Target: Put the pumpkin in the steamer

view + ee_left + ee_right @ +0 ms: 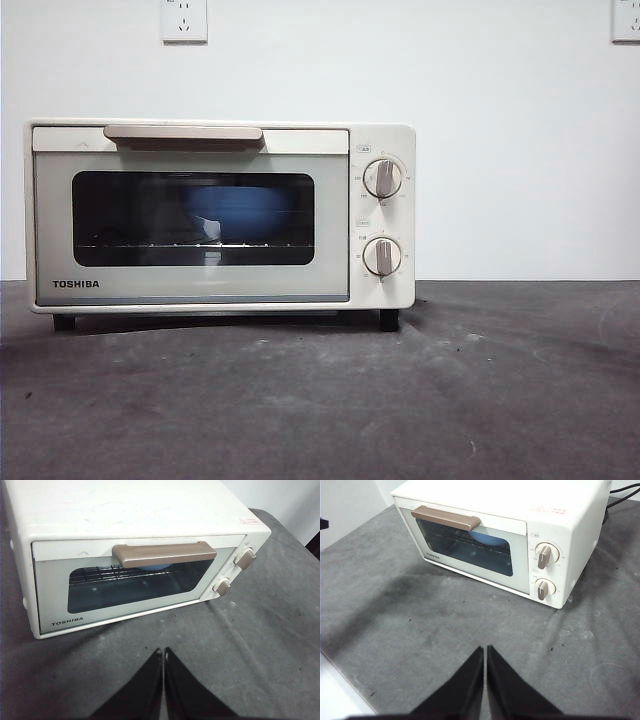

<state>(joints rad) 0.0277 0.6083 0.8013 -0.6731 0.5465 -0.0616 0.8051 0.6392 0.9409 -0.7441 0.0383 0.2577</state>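
The steamer [220,215] is a cream-white TOSHIBA box with its door closed, standing on the dark grey table. It also shows in the left wrist view [135,555] and the right wrist view [505,535]. Through its dark window a blue rounded shape [235,212] sits on the rack. The pumpkin is out of view. My left gripper [163,652] is shut and empty, hovering in front of the door. My right gripper [485,650] is shut and empty, further back toward the knob side.
The steamer has a brown bar handle [184,133] along the door's top and two round knobs [383,178] on its right. A black cable [622,490] runs behind it. The table edge [340,690] lies near the right arm. Grey mat [400,400] stretches in front.
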